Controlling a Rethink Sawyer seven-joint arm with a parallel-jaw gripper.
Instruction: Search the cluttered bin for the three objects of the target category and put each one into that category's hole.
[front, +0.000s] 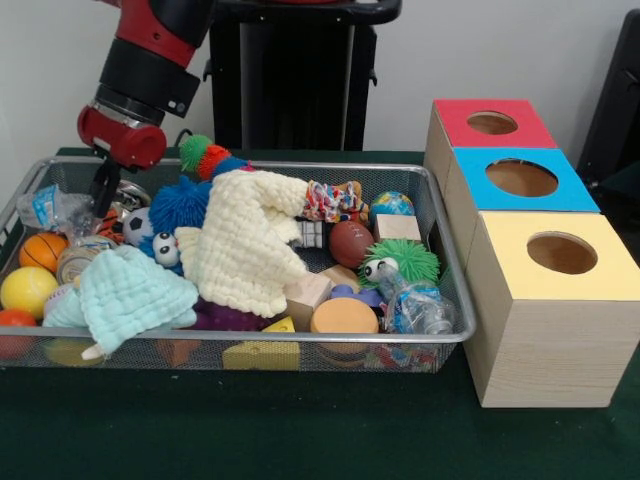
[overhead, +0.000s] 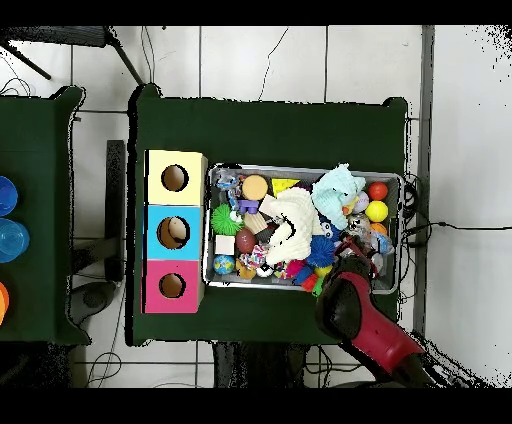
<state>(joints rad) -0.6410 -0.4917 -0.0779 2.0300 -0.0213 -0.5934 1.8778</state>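
Arm dipped into the cluttered wire bin (front: 440, 215) at its 9 o'clock end

The gripper (front: 103, 192) hangs among toys beside a crushed plastic bottle (front: 50, 208); whether its claw is wide or narrow cannot be told. Red (front: 492, 122), blue (front: 521, 177) and yellow (front: 562, 252) holed boxes stand at 3 o'clock. No writing is readable.
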